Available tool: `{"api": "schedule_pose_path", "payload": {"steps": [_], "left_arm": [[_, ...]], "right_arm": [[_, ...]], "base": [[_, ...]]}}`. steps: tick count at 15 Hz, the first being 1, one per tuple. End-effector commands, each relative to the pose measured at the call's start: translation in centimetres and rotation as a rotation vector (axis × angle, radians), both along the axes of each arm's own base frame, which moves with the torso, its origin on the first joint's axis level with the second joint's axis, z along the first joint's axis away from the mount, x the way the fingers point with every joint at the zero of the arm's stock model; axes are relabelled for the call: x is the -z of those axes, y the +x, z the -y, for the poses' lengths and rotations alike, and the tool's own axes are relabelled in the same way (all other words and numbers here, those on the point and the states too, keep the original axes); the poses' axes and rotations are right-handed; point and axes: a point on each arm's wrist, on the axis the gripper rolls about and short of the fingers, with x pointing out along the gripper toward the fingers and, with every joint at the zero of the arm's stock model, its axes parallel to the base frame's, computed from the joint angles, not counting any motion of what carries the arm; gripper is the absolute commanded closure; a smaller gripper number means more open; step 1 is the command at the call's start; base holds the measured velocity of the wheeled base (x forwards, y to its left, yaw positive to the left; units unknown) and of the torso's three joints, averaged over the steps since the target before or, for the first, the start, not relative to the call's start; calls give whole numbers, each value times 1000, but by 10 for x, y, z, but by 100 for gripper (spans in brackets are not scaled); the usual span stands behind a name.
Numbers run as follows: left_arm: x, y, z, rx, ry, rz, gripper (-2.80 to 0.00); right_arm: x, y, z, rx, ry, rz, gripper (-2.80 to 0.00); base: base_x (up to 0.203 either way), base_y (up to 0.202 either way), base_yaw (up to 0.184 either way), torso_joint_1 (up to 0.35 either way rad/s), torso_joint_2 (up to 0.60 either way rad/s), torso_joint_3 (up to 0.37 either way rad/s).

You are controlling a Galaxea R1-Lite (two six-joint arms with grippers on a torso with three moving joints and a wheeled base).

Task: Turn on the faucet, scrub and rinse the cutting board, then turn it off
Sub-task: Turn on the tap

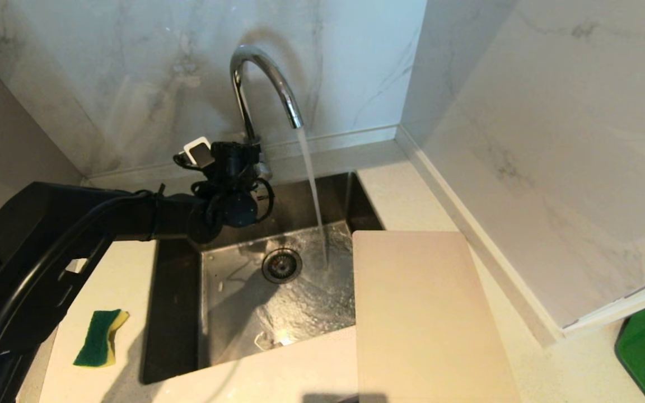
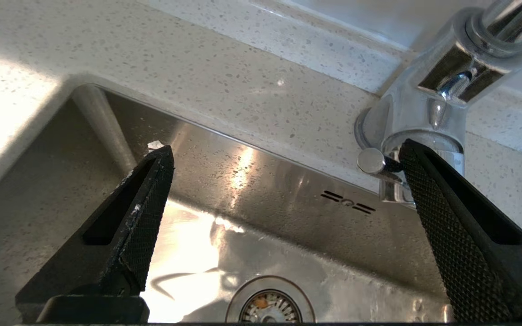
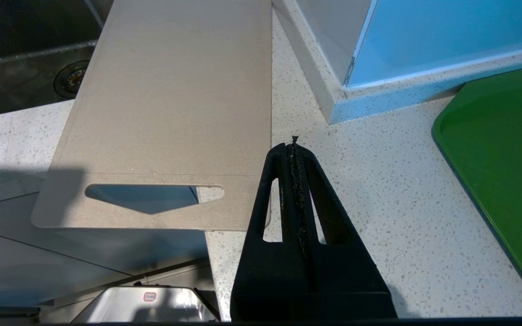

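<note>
At the faucet (image 1: 261, 84), left gripper (image 2: 283, 158) spread wide, holding nothing.
Its lever (image 2: 372, 161) sits partly hidden behind one finger; right gripper (image 3: 293, 149) clenched empty beside the cutting board (image 3: 170, 113).

The faucet (image 1: 266, 84) is polished chrome, mirror-glossy. The sink (image 1: 233, 291) looks like brushed stainless steel, wet and glinting. The worktop (image 3: 379, 203) is pale speckled stone with a smooth, faintly satin face. The cutting board (image 3: 170, 99) appears to be matt cream plastic, finely grained. The left gripper (image 2: 288, 176) has black matt jaws with cross-hatched rubbery pads. The sponge (image 1: 100, 337) shows a rough green scouring layer over soft yellow foam. The walls (image 1: 552, 129) look like smooth marbled panels.
</note>
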Motion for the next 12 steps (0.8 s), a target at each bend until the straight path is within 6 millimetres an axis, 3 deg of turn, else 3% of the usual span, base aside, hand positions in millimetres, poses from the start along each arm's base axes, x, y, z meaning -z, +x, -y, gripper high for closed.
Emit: {"api": "schedule_pose_path", "payload": {"steps": [1, 8, 12], "left_arm": [[-22, -8, -3, 0, -25, 47, -280], [-72, -38, 1, 50, -49, 127, -280], [-112, -70, -20, 95, -24, 150, -280]], "right_arm": [[0, 0, 0, -1, 0, 1, 0], [0, 0, 0, -1, 0, 1, 0], [0, 0, 0, -1, 0, 1, 0]], "base": [[0, 0, 0, 0, 0, 0], [0, 0, 0, 0, 0, 0], [0, 0, 0, 0, 0, 0]]}}
